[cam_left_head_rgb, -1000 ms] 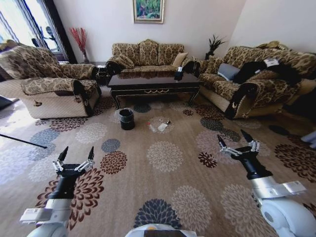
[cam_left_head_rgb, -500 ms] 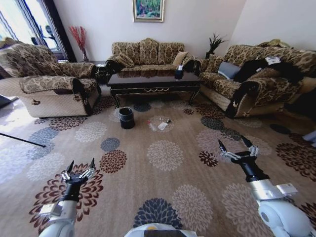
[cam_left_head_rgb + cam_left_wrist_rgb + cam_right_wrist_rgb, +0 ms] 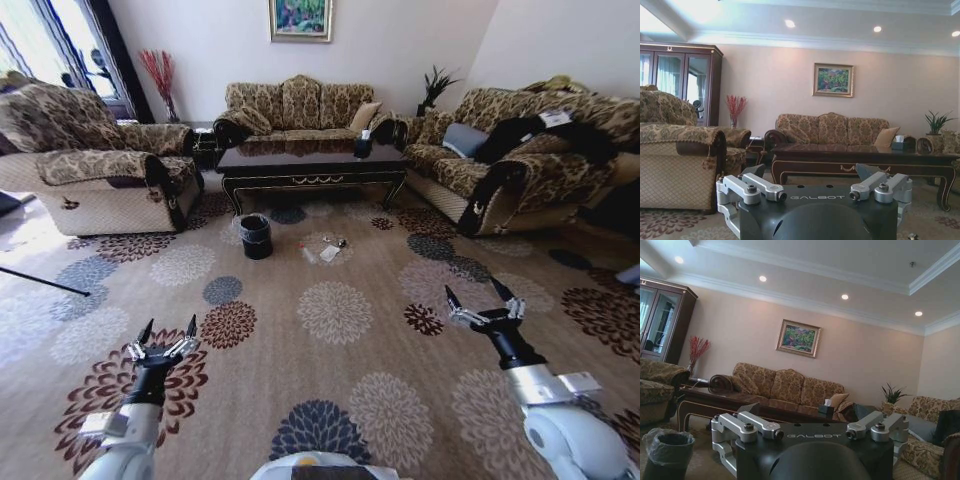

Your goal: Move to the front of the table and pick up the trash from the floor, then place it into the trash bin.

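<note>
While both arms hovered over the carpet, the left tool (image 3: 167,332) and right tool (image 3: 480,294) were spread open, empty. Trash (image 3: 323,250) lay beside the trash bin (image 3: 256,237), before the coffee table (image 3: 310,160).

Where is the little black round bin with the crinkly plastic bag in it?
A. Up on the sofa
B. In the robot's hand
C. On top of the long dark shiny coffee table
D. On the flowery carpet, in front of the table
D. The little black round bin with its clear plastic liner stands on the flowered carpet, just in front of the long glossy dark coffee table, near its left front leg.
</note>
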